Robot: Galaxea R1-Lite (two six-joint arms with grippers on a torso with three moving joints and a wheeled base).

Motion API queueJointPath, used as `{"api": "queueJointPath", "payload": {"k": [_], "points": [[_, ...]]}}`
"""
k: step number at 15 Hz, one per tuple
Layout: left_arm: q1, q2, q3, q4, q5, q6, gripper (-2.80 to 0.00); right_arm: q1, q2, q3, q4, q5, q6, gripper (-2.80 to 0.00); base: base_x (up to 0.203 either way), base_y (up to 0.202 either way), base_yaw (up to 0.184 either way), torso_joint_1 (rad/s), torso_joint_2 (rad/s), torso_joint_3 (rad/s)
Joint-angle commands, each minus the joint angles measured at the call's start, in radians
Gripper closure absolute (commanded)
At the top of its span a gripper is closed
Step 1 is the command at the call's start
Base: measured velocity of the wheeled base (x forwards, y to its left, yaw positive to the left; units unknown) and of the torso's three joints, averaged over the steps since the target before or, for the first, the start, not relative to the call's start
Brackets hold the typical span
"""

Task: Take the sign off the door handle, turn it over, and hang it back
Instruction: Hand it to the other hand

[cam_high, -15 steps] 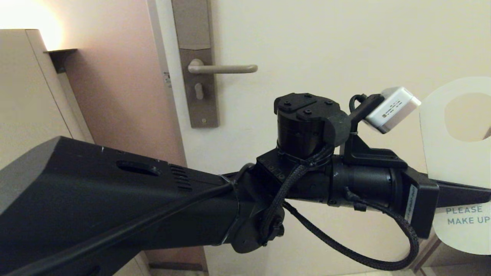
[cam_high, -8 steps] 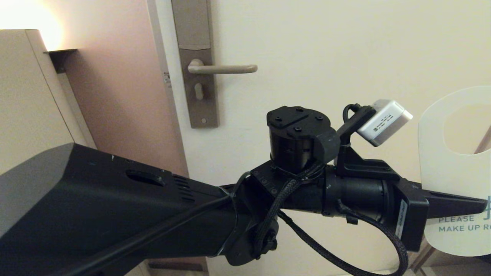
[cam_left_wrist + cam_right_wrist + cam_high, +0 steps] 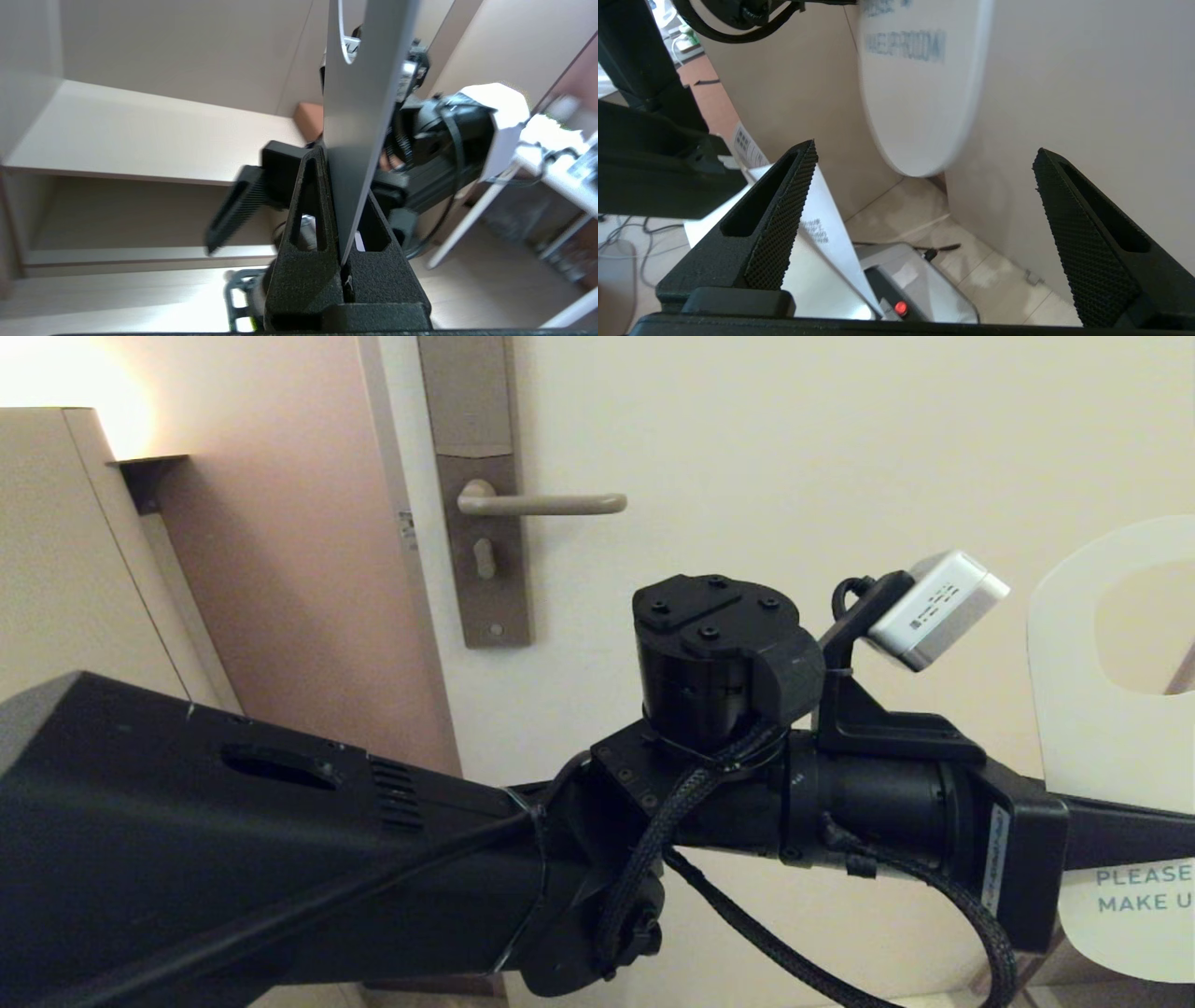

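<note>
Pinching the sign (image 3: 1074, 728) white-face-out, the left gripper (image 3: 343, 261) held it off the door handle (image 3: 541, 504); the right gripper (image 3: 924, 196) gaped empty.

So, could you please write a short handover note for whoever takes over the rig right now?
Left claw: shut on the sign, pinching it partway down, away from the door, at the right of the head view. The white "PLEASE MAKE UP" face shows to the head camera.
Right claw: open and empty, just below the sign's rounded lower end.
Door handle: bare, nothing hanging on it.
Done: sign taken off; white face towards the head camera.
Left: turn the sign over, carry it to the handle and slip its hole over the lever.
</note>
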Motion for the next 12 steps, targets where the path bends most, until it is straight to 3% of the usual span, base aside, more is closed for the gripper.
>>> {"api": "queueJointPath", "payload": {"k": [1,8,12], "points": [[-0.001,-0.022,0.001,-0.008,-0.003,-0.025,0.0,0.0,0.015,-0.002,-0.016,0.005,0.001,-2.8,0.0,0.0,0.0,0.0,0.0,0.0],[0.003,-0.014,0.014,-0.011,-0.002,-0.018,0.0,0.0,0.057,-0.055,-0.049,-0.084,0.037,-2.8,0.0,0.0,0.0,0.0,0.0,0.0],[0.006,-0.008,0.024,-0.041,-0.008,-0.017,0.0,0.0,0.084,-0.07,-0.13,-0.086,0.057,-2.8,0.0,0.0,0.0,0.0,0.0,0.0]]}}
